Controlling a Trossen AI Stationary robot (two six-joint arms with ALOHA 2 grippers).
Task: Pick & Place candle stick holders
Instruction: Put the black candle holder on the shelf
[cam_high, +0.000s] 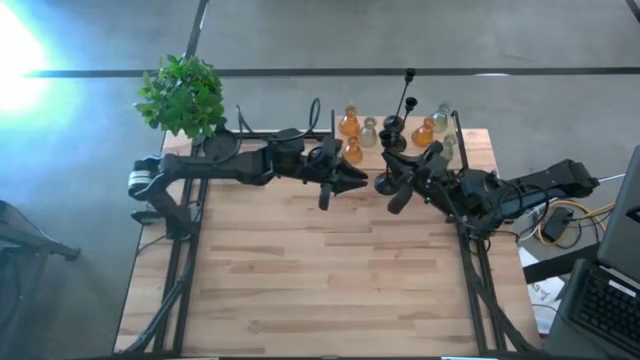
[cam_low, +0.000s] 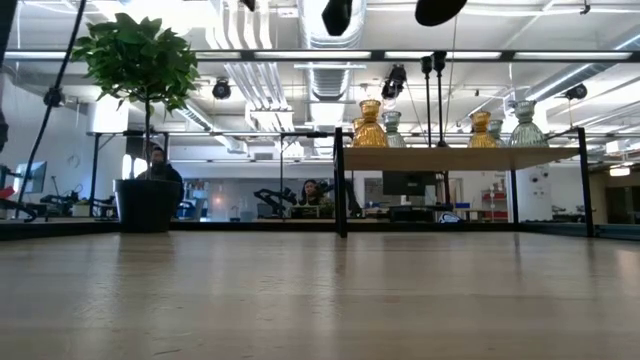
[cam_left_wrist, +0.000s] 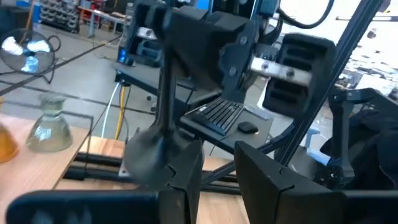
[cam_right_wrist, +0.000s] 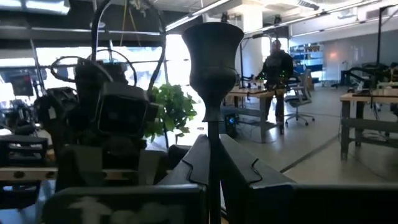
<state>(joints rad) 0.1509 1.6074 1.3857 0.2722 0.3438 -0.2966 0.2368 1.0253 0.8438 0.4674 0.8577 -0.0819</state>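
Two grippers — right fingers (cam_right_wrist: 214, 168) clenched on black holder (cam_right_wrist: 213, 68) stem; left (cam_left_wrist: 214, 180) parted.

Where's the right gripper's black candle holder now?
The black candle holder is clamped by its stem in the right gripper, over the table's far middle, beside the shelf and facing the left gripper.

Amber (cam_high: 349, 123), pale (cam_high: 368, 130) and black holders (cam_high: 393, 128) upright together along the far edge.

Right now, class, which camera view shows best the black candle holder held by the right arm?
The right wrist view: the black holder fills it, its stem between the right gripper fingers. The high view shows it small; the low view only its cut-off underside; the left wrist view shows it blurred.
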